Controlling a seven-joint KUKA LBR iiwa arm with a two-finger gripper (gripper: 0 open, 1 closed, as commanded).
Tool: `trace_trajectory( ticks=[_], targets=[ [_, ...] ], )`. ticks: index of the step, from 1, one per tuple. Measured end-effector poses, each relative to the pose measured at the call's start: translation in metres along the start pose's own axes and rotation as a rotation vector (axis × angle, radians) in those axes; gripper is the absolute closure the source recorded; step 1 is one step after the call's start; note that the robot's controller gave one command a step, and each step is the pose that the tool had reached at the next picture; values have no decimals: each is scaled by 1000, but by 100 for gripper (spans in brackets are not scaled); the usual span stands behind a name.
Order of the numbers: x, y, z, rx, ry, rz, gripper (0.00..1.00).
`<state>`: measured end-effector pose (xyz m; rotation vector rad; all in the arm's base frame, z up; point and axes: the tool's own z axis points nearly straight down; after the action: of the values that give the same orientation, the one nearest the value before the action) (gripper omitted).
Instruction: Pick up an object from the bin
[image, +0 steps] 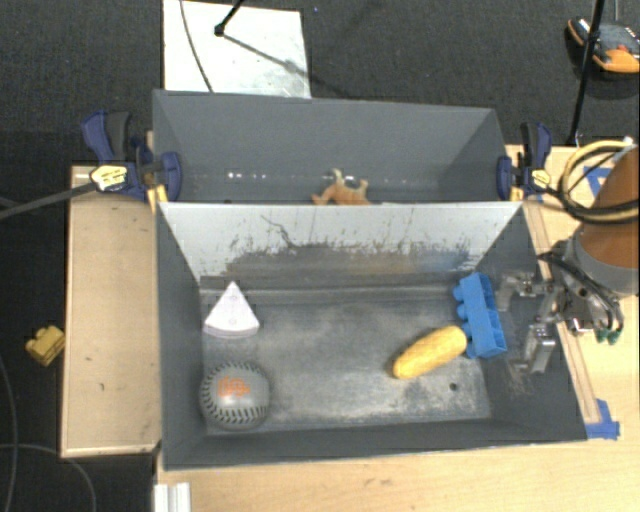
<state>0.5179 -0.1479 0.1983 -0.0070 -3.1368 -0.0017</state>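
Gripper (530, 340) hangs over the right wall of the bin (330, 445), likely because the arm enters from that side; whether its jaws are apart or together I cannot tell. Nearest to it is a blue block (478, 315), bright, long and knobbly along one edge, lying at the foot of the right wall. A yellow corn-shaped piece (430, 353) touches the block's near end. A white cone (232, 310) and a grey ball (235, 392) sit well apart from these, by the left wall
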Motion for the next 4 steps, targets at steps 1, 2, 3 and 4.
trace_trajectory(
  ticks=[1,2,3,4],
  targets=[
    [-2,1,-5,2,-8,-6,0],
    [-26,39,68,3,-13,-61,0],
    [-36,62,77,1,-5,-130,0],
    [-25,73,71,2,-7,-319,0]
  ],
)
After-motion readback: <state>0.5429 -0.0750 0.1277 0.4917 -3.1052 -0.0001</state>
